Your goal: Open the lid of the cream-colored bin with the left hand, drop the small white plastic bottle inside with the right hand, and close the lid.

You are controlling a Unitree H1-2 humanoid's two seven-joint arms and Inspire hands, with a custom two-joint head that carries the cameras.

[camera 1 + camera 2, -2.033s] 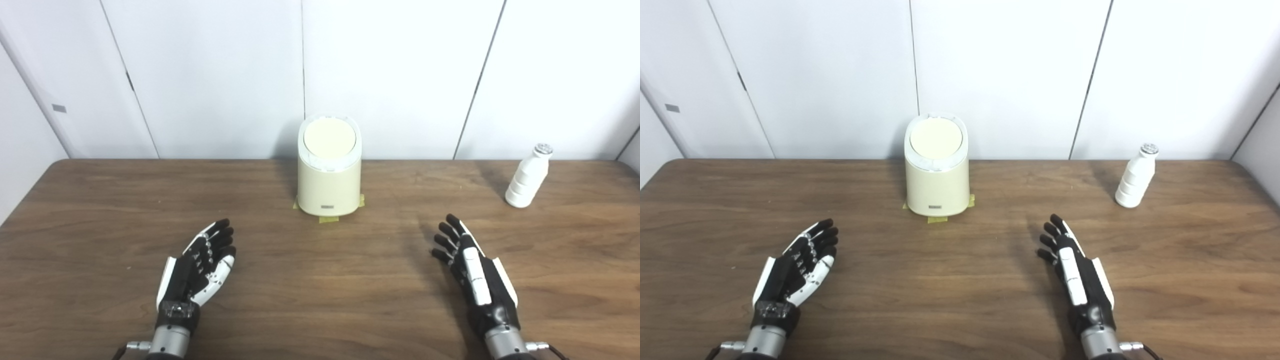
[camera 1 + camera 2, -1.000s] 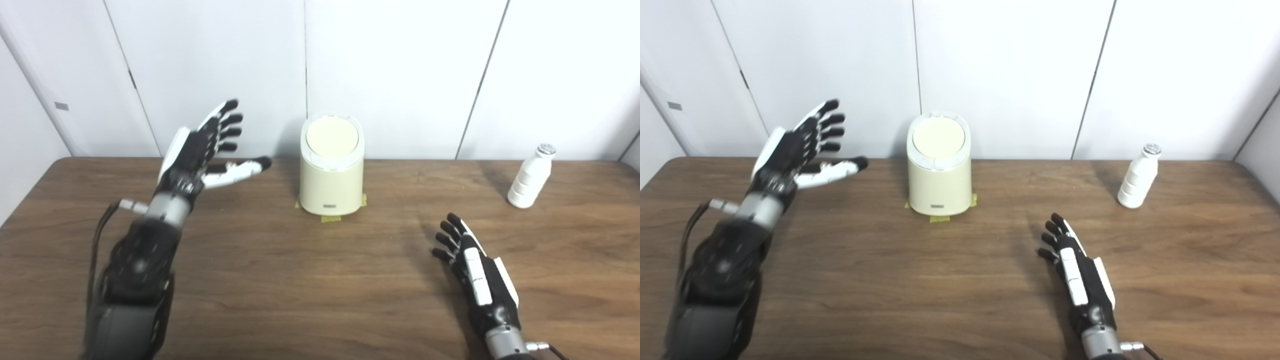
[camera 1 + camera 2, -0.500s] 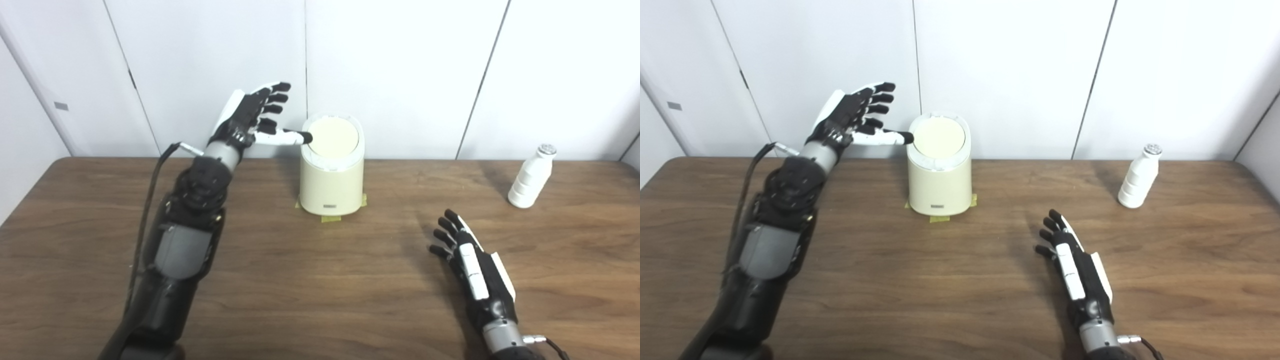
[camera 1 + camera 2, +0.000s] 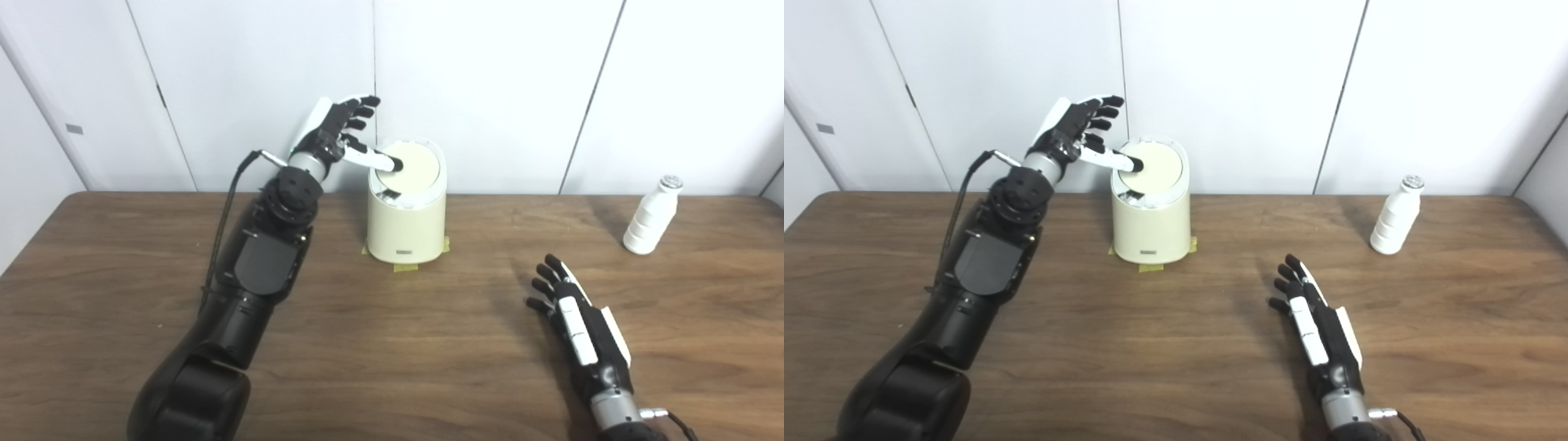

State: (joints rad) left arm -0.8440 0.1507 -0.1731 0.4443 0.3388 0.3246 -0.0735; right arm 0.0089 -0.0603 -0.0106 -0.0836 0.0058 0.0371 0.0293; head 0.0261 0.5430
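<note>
Left hand (image 4: pixel 334 131), fingers spread and empty, thumb pressed on lid (image 4: pixel 409 166); bin (image 4: pixel 405 223) could be tipped if pushed sideways.

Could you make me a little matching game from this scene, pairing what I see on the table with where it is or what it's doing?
Things:
1. left hand
2. right hand
3. white bottle
4. cream bin

States:
a. stands upright, far right, untouched
b. lies open, low over the table
c. thumb pressing on the round lid
d. sits on yellow tape near the wall

Pairs: 1-c, 2-b, 3-a, 4-d
</note>
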